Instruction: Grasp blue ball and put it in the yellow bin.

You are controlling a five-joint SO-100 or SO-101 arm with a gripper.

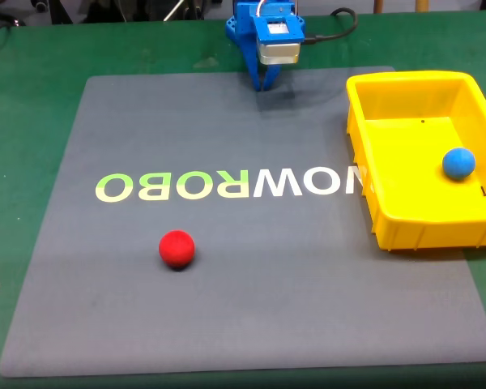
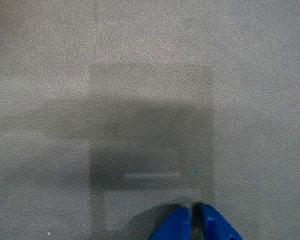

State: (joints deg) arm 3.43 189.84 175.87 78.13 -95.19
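**Blue ball lies in the bin, well away from the parked hand**

In the fixed view the small matte blue ball [image 1: 458,162] rests on the floor of the large bright yellow rectangular plastic bin [image 1: 413,225], toward the bin's right side, at the right of the frame. The blue plastic two-finger hand [image 1: 265,81] sits at the upper centre of the frame, tips pointing down at the far edge of the dark grey textured mat [image 1: 227,316]. From the hand, the ball lies to the right and lower in the picture, well apart from it, with the bin's near-left wall between them.

In the wrist view the hand [image 2: 194,222] shows at the bottom edge with its two tips together, only a thin slit between them, holding nothing and hovering over bare mat and its own shadow.

A small matte red ball [image 1: 176,248] lies alone on the mat at the lower left of centre, well apart from both hand and bin.

Judging from how things lie, the task looks finished: the ball is already inside the bin, so no reach toward it seems called for.
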